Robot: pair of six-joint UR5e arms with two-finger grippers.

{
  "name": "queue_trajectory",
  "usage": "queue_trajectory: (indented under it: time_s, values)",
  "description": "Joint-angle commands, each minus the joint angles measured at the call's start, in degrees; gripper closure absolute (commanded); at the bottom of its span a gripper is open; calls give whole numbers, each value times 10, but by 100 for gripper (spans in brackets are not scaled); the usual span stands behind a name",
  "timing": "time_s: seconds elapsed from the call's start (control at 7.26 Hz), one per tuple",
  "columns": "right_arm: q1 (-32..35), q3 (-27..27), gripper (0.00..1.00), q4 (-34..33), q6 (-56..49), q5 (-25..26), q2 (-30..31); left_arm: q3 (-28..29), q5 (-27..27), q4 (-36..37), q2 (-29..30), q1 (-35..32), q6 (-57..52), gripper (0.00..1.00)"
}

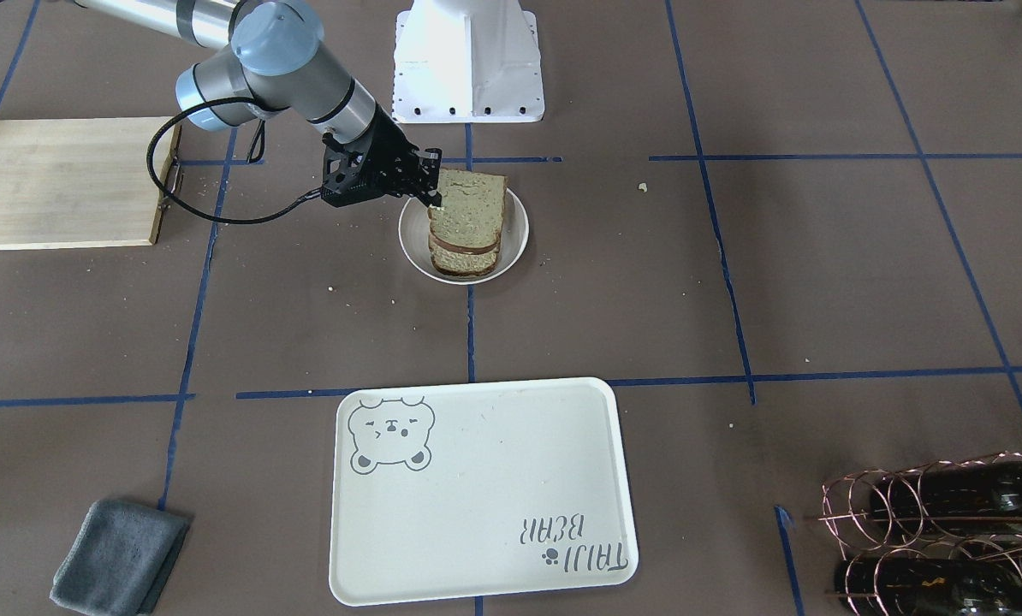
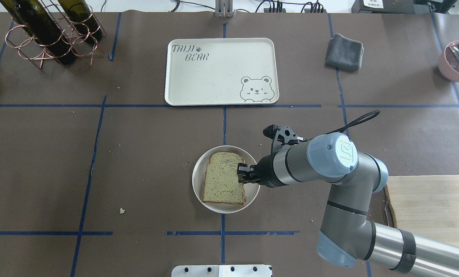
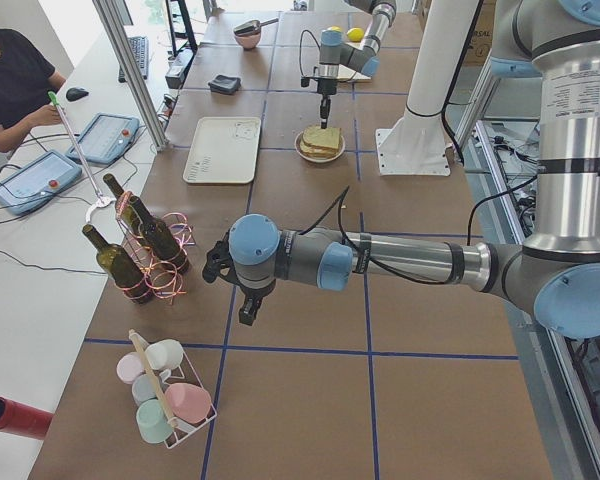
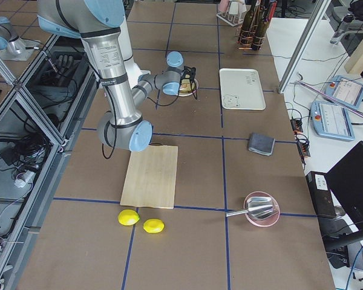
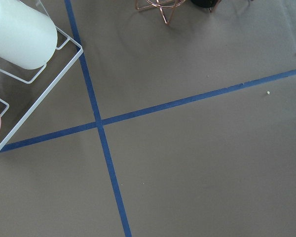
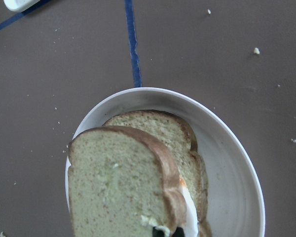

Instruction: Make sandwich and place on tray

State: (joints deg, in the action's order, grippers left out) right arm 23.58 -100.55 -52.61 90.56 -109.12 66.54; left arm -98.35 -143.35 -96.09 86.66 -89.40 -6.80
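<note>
The sandwich sits in a small round white plate [image 1: 517,229] [image 2: 197,181] at the table's middle. Its top bread slice [image 1: 470,210] [image 2: 222,177] [image 6: 113,182] is tilted up off the stack, and my right gripper [image 1: 432,198] [image 2: 241,175] is shut on that slice's edge. In the right wrist view a white fried egg [image 6: 188,210] with an orange spot peeks out under it, above the lower slice [image 6: 180,136] [image 1: 464,263]. The cream tray [image 1: 477,479] [image 2: 222,73] with the bear drawing holds nothing. My left gripper [image 3: 248,310] hangs far off near the wine rack; it is empty, but I cannot tell whether it is open or shut.
A wooden board [image 1: 57,184] lies on my right side, with two lemons [image 4: 142,222] beyond it. A grey cloth [image 1: 117,556], a copper rack of wine bottles [image 2: 49,30], a pink bowl [image 2: 458,59] and a mug rack [image 3: 165,400] stand around. A person [image 3: 10,80] sits beside the table.
</note>
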Motion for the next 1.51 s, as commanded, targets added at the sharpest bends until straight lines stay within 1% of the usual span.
queue_trajectory:
  time_s: [0.0, 0.14, 0.41, 0.55, 0.69, 0.83, 0.96, 1.1, 1.24, 1.38]
  values:
    - [0, 2, 100, -4, 0, 0, 1, 0, 0, -1, 1, 0, 0, 0]
    - [0, 5, 67, -4, -1, 0, 1, 0, 0, -6, 1, 1, 0, 0]
    - [0, 14, 51, -4, -1, -4, 1, 0, -1, -25, 2, 3, 2, 0]
    - [1, 13, 32, -4, -1, -7, 1, 0, -16, -41, 3, 9, 14, 0]
    - [14, 10, 30, -4, 0, -26, 0, -3, -27, -80, 4, 37, 79, 0]
    - [57, -3, 0, -4, 0, -76, 3, -8, -27, -155, 4, 76, 191, 0]
    - [119, -9, 0, -4, 0, -146, 10, -12, -31, -242, 4, 116, 314, 3]
    - [174, -14, 0, -2, -1, -197, 28, -16, -32, -312, 4, 167, 428, 5]
    - [216, -14, 0, -2, -9, -236, 37, -28, -29, -347, 10, 230, 538, 7]
    - [244, -11, 0, -2, -43, -256, 52, -37, -21, -354, 50, 285, 646, 7]
